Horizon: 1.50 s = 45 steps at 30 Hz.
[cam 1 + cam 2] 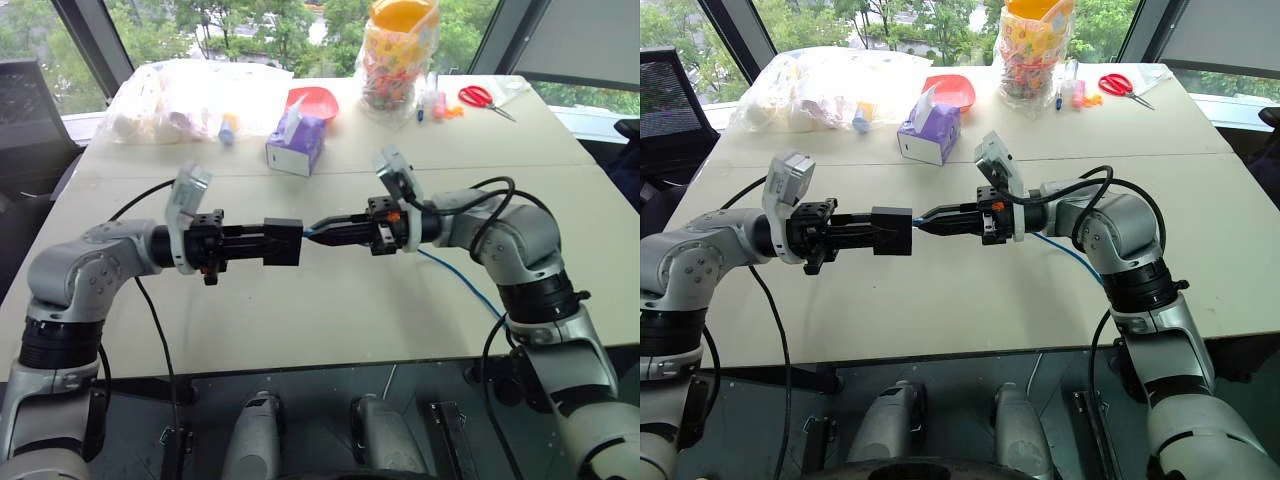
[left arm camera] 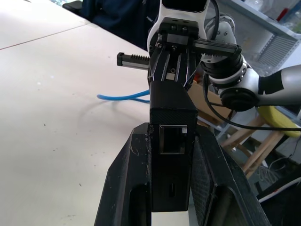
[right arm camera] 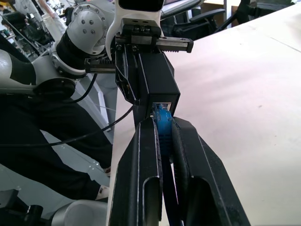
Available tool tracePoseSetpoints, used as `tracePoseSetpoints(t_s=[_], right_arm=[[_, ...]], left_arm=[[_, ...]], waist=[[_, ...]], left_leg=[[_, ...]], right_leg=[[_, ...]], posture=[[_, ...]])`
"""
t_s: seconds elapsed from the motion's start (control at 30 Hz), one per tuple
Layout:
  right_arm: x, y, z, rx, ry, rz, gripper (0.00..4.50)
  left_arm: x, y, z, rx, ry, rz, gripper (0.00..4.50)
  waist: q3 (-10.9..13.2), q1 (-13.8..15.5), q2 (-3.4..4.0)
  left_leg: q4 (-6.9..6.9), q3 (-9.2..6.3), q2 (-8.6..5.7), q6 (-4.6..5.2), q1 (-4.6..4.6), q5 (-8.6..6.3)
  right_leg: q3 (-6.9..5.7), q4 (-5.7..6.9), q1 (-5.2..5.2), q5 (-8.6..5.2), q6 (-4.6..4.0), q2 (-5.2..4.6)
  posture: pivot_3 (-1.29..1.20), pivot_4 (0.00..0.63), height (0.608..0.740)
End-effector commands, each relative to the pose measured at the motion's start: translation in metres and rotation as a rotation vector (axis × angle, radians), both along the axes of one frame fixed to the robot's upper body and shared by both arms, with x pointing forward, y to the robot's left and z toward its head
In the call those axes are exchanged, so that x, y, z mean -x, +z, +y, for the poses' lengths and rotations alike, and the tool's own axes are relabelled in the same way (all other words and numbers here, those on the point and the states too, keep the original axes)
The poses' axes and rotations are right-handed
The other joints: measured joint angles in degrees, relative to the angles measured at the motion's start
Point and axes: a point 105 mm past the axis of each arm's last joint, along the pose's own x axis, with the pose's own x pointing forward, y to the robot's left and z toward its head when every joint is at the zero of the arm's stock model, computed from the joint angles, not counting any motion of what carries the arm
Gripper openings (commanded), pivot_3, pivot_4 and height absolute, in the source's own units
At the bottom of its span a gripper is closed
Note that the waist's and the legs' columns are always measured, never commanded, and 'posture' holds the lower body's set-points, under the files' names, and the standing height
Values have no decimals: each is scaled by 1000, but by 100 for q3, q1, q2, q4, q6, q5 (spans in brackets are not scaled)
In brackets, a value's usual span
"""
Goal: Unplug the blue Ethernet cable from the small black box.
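The small black box (image 1: 283,241) hangs above the table's middle, and my left gripper (image 1: 272,243) is shut on it from the left. From the right, my right gripper (image 1: 320,232) is shut on the blue Ethernet cable (image 3: 163,123) just behind its plug, fingertips almost against the box. A short bit of blue shows between the fingertips and the box, and the plug end sits at the box's port (image 3: 162,107). The rest of the cable (image 1: 462,280) trails under the right arm down to the table. In the left wrist view, the box (image 2: 171,141) shows an empty port on its near face.
A purple tissue box (image 1: 296,143), a red bowl (image 1: 312,100), a clear plastic bag of items (image 1: 175,100), a tall jar of colourful pieces (image 1: 400,55) and red scissors (image 1: 485,98) lie along the table's far side. The table's front edge (image 1: 300,362) runs below both arms.
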Motion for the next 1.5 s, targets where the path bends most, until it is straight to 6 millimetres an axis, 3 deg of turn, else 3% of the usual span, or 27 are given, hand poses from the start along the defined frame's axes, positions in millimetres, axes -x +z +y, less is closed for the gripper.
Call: tracePoseSetpoints(t_s=[0.03, 0.27, 0.47, 0.67, 0.77, 0.97, 1.13, 1.37, 1.5], right_arm=[[-38, -10, -59, 104, -289, -10, 65], [-36, -8, -58, 104, -279, -12, 65], [-105, -16, -87, 197, -678, -174, 65], [-132, -25, -96, 253, -826, -201, 65], [-138, -29, -96, 282, -862, -221, 1183], [-139, -26, -106, 256, -941, -211, 4316], [-116, -27, -122, 210, -994, -149, 4414], [-86, -30, -117, 209, -1004, -158, 4414], [-74, -31, -110, 190, -1001, -150, 4414]], left_arm=[[1, 19, 16, 20, 36, -77, 491], [0, 18, 16, 25, 41, -87, 491], [-6, 1, 6, 6, 73, -86, 491], [-22, -25, -10, -53, 145, -167, 491], [-40, -45, -20, -92, 241, -268, 491], [-62, -58, -32, -17, 369, -274, 491], [-80, -70, -37, 84, 475, -59, 491], [-85, -70, -37, 38, 513, -303, 491], [-87, -79, -35, 27, 558, -395, 491]], waist=[[1, 36, -6], [4, -29, -6], [4, -11, -6], [5, 4, -5], [4, 6, -4], [4, 1, -3], [3, 57, -3], [1, -8, 2], [0, 15, 2]], left_leg=[[1, 0, -1, 0, -1, 0], [-3, 4, 0, 1, -5, -1], [4, 3, -1, 1, -5, 0], [6, 2, -4, 1, -12, 0], [1, 3, -5, 1, -9, 0], [2, 3, -4, 2, -10, 0], [5, 0, -5, 2, -12, 0], [4, -1, -5, 4, -6, -1], [6, -1, -5, 4, -1, -1]], right_leg=[[0, 0, 0, 0, 0, 0], [1, -4, -8, 1, 1, -1], [1, -1, -7, 1, 1, 2], [2, -3, -2, 3, 4, -1], [2, -3, -3, 11, 18, -1], [2, 0, -5, 14, 24, 0], [1, 1, -2, 14, 25, 0], [1, 2, -3, 15, 26, 0], [1, 3, 1, 14, 24, 0]], posture=[[0, 150, 735], [0, 150, 735], [0, 150, 735], [0, 150, 735], [0, 150, 735], [0, 150, 735], [0, 150, 735], [0, 150, 735], [0, 150, 735]])
